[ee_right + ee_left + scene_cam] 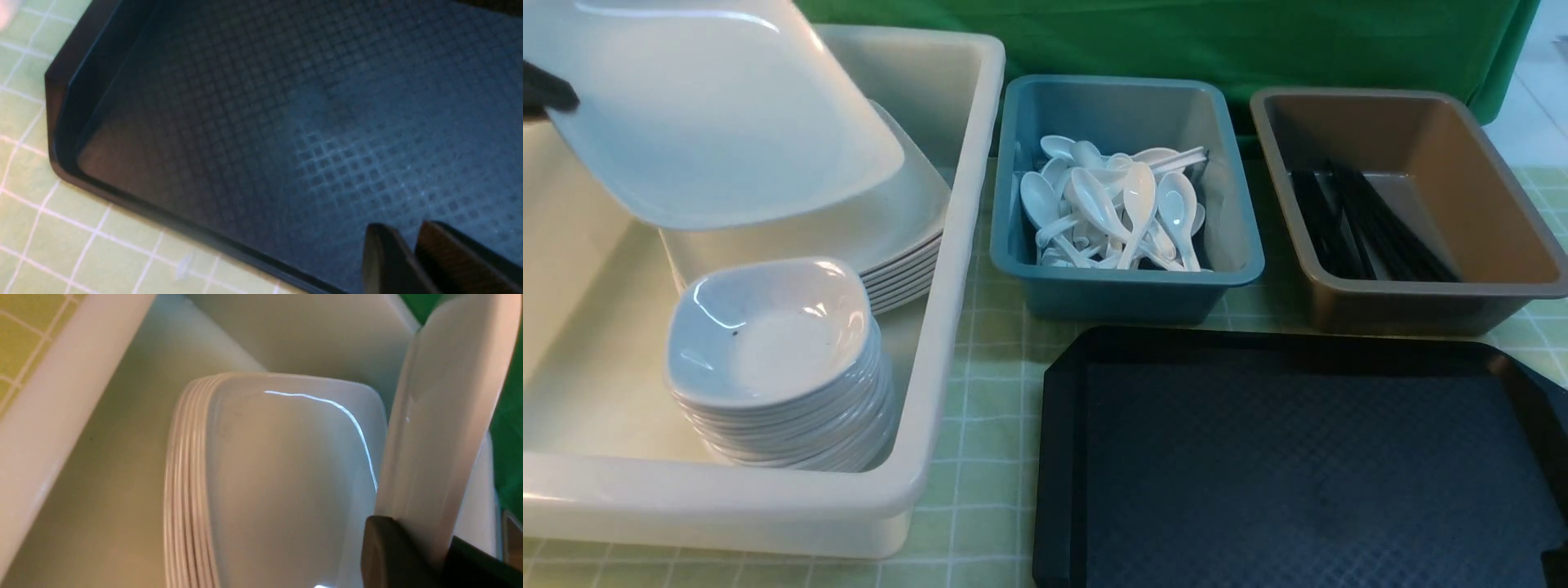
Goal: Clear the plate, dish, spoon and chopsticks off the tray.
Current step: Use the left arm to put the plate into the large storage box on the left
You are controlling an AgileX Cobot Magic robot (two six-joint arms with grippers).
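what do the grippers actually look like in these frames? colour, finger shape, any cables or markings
Little of either shows. The left gripper has matte black, smooth fingers with rounded tips; in the front view it is just a dark tip at the frame edge. The right gripper has two dark, flat, blade-like fingers with angled tips, one catching a brownish sheen. No cables, labels or markings are visible, and the arms themselves are out of frame.

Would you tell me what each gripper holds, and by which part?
Left gripper pinches the plate by its rim; right gripper holds nothing.
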